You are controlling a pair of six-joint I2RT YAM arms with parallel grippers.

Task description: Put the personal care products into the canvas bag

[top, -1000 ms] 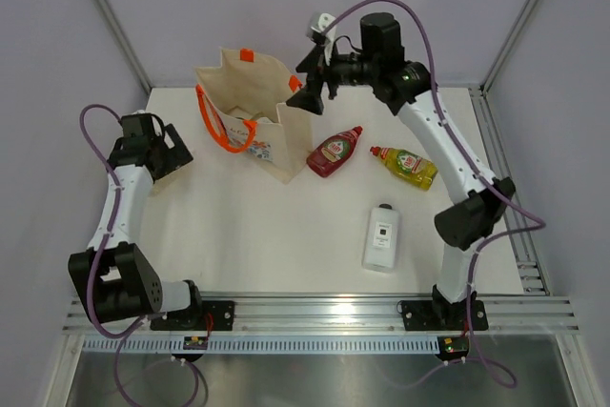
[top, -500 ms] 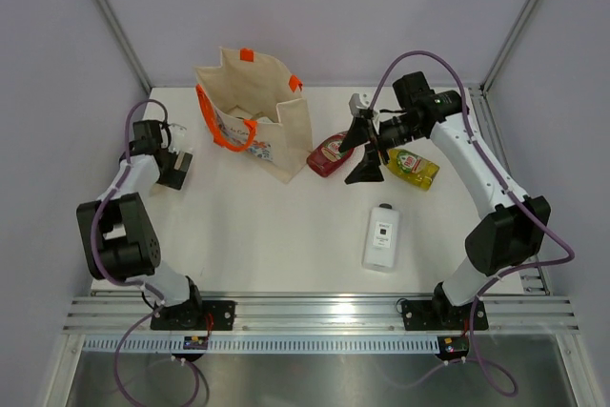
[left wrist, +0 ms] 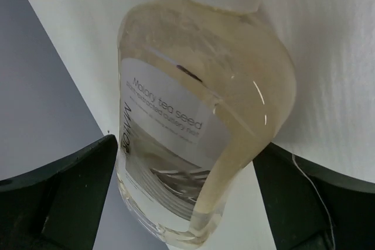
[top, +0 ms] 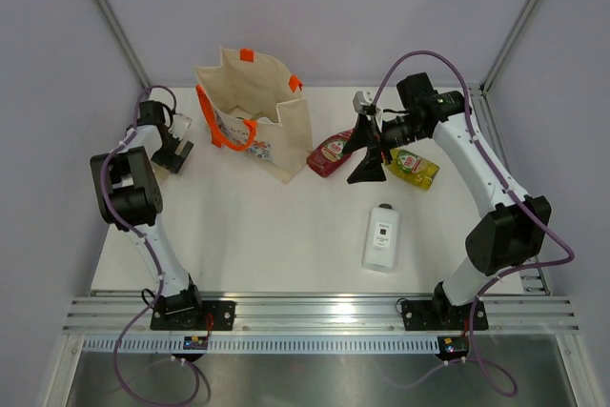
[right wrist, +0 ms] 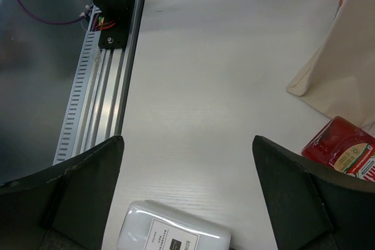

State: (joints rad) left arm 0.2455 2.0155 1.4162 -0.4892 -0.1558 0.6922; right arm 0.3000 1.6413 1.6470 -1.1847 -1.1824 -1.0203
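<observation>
The cream canvas bag (top: 255, 111) with orange handles stands upright at the back left. A red bottle (top: 334, 152) lies just right of it, a yellow-green bottle (top: 412, 167) further right, and a flat white bottle (top: 381, 235) nearer the front. My right gripper (top: 365, 154) is open and empty, hovering between the red and yellow-green bottles. In the right wrist view the white bottle (right wrist: 176, 233) is below the gripper (right wrist: 187, 144), with the red bottle (right wrist: 345, 151) at the right. My left gripper (top: 174, 145) is open wide at the far left edge. A clear pale-yellow bottle (left wrist: 199, 127) lies between its fingers.
The enclosure's wall and corner post (top: 114, 35) stand close beside the left gripper. An aluminium rail (top: 315, 312) runs along the table's near edge and also shows in the right wrist view (right wrist: 105, 86). The bag's side (right wrist: 345, 80) is close to the right gripper.
My right arm has swung from above the bag down and right to between the red and yellow-green bottles. My left gripper has lowered at the far left edge, around the clear bottle.
</observation>
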